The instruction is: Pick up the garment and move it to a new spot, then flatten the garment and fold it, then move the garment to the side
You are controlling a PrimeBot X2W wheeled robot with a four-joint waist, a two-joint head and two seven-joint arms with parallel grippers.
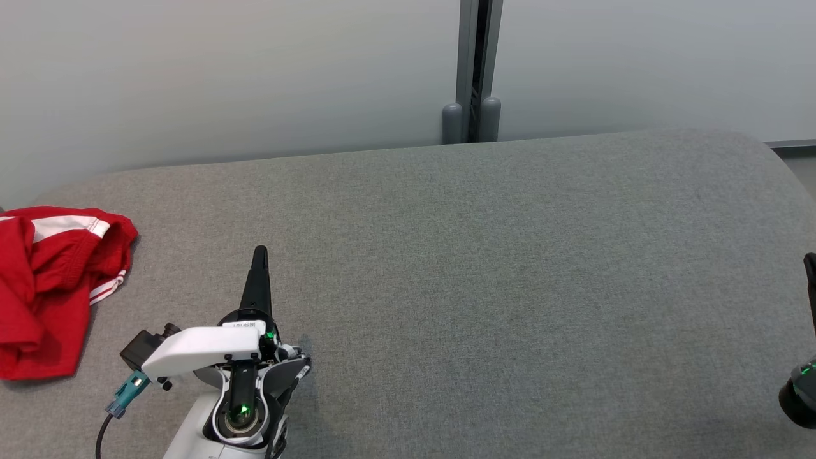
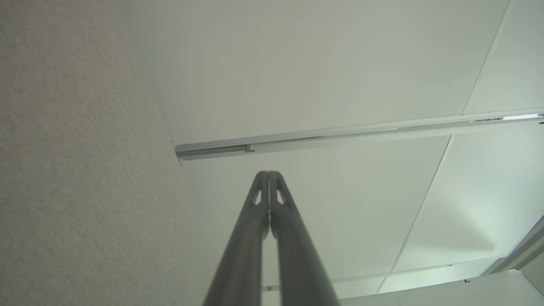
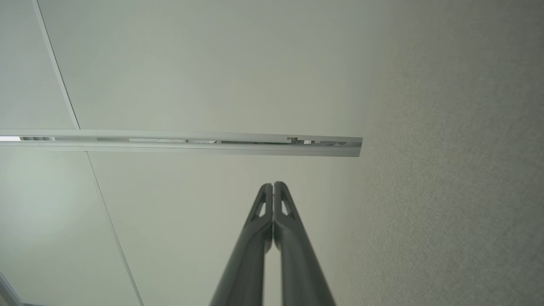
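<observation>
The garment [image 1: 51, 287], at the worktop's [image 1: 510, 255] left edge, runs out of the head view. The right gripper [image 1: 811, 274] is cropped there to a dark sliver at the right border. The label [image 1: 245, 326] on the left gripper [image 1: 260, 255] is too small to read.

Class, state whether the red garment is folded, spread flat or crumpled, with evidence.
Crumpled: the red garment lies bunched on the grey surface, creased unevenly, its white-striped edges twisted.

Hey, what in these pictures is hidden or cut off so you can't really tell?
Red garment: head view, the left edge cuts it off, and crumpled folds hide its shape.
Right tool: head view, the right edge leaves just a dark sliver.
Left tool: head view, seen edge-on, so one finger hides the other.
</observation>
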